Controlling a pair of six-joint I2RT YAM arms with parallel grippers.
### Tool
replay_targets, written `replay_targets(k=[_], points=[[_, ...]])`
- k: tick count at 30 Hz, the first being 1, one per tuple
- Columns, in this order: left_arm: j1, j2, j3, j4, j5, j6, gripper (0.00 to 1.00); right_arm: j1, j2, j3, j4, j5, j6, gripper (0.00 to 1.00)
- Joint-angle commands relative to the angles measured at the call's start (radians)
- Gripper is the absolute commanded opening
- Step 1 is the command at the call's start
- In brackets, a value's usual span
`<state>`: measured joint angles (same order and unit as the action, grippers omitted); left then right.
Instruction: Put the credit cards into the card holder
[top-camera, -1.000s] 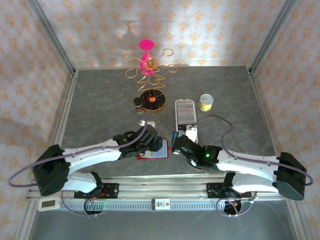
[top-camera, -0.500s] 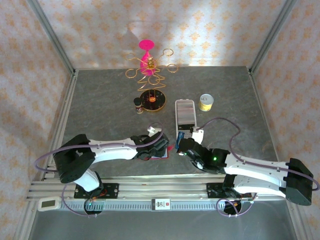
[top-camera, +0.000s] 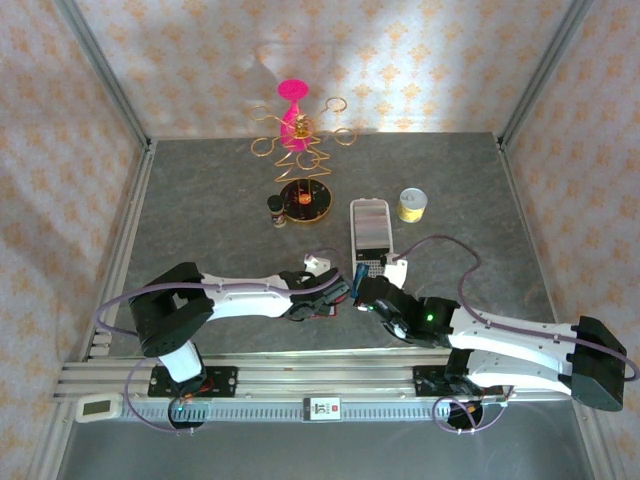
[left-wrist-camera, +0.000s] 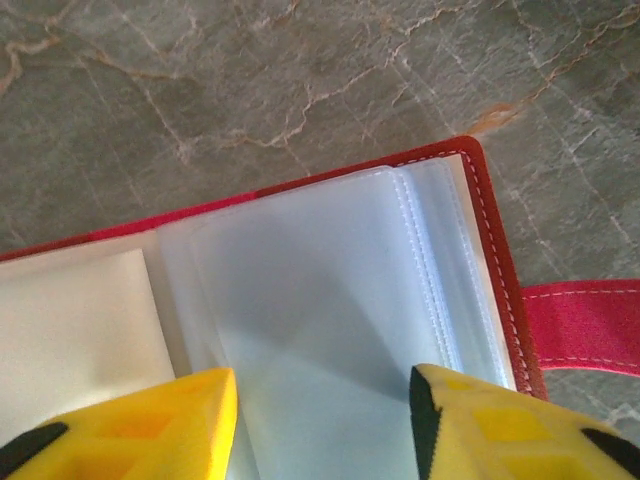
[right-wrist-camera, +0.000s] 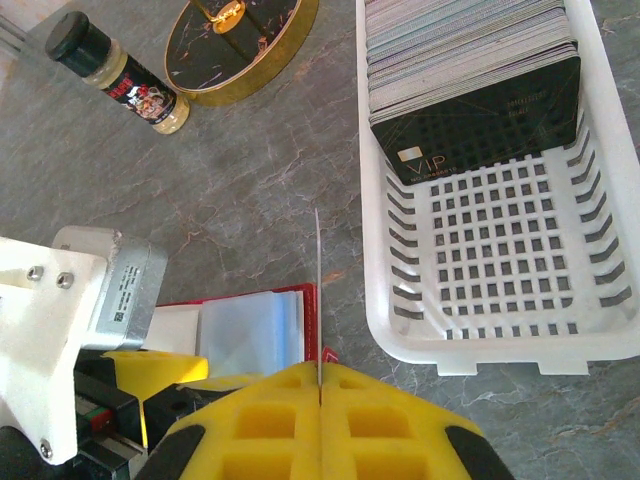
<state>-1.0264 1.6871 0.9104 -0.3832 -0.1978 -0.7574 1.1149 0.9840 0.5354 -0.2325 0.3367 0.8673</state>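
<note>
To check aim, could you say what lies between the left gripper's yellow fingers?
In the left wrist view, clear plastic pockets of the open red leather-like card holder lie there.

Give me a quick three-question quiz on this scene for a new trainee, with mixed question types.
1. True or false: the card holder lies open on the table.
2. What does the right gripper grip? A) a credit card B) a bottle C) nothing
3. Fill in: the front card in the white tray reads ____.
Key: 1 true; 2 A; 3 VIP.
</note>
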Motion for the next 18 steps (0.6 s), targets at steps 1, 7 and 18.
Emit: replay_targets(k=[1,7,18], points=[[-0.006,0.015,0.012,-0.078,-0.055,0.000,0.46,0.005,-0.016,-0.017,-0.019,0.036,0.018,0.00],[-0.006,-0.019,-0.005,-0.058,-0.058,-0.010,0.37,0.005,-0.016,-0.020,-0.023,0.037,0.024,0.00],[0.002,-0.078,-0.044,-0.040,-0.078,-0.026,0.27,0.005,-0.016,-0.029,-0.021,0.034,0.031,0.00]])
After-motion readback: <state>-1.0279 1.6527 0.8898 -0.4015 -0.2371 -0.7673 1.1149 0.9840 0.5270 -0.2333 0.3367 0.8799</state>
